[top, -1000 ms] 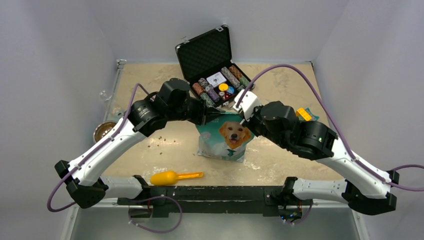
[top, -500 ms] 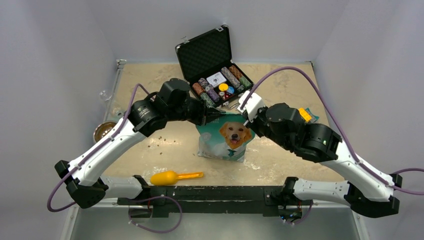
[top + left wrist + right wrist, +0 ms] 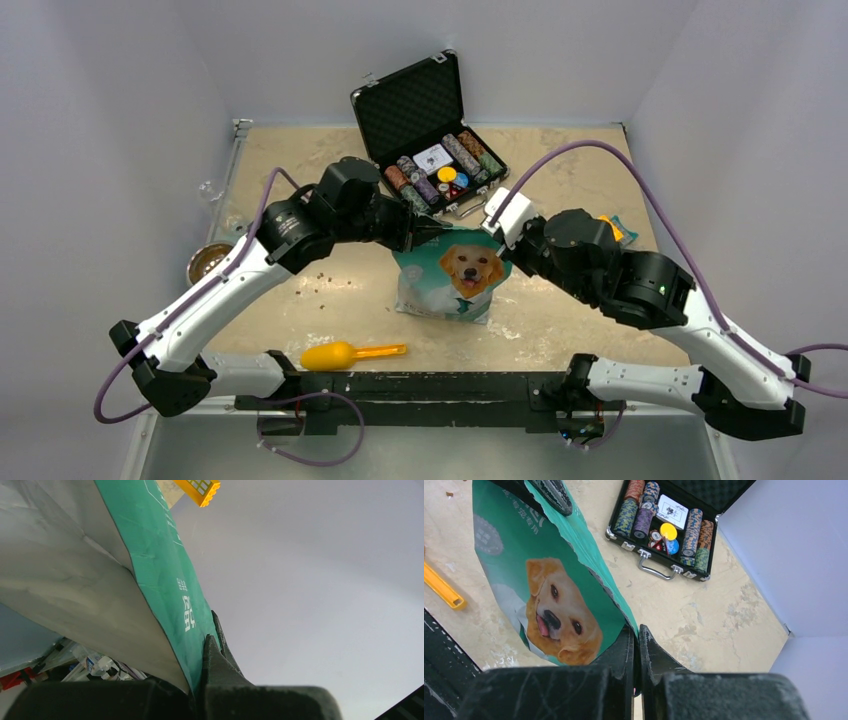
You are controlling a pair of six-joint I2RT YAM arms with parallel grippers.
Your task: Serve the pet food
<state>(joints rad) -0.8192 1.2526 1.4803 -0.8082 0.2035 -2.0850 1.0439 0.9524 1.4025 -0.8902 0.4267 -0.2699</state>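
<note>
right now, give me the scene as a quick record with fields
pouch: teal, dog face, standing upright mid-table
left gripper: shut on pouch's top left edge
right gripper: shut on pouch's top right edge
kibble: a few pellets loose, left of pouch
bowl: metal, at left edge, contents unclear
scoop: yellow, lying near front edge, untouched
case: open behind pouch, holds poker chips

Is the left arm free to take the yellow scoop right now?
Probably not yet: the left pincer is shut on the top edge of the pouch and must let go first. The scoop itself lies in the open.
</note>
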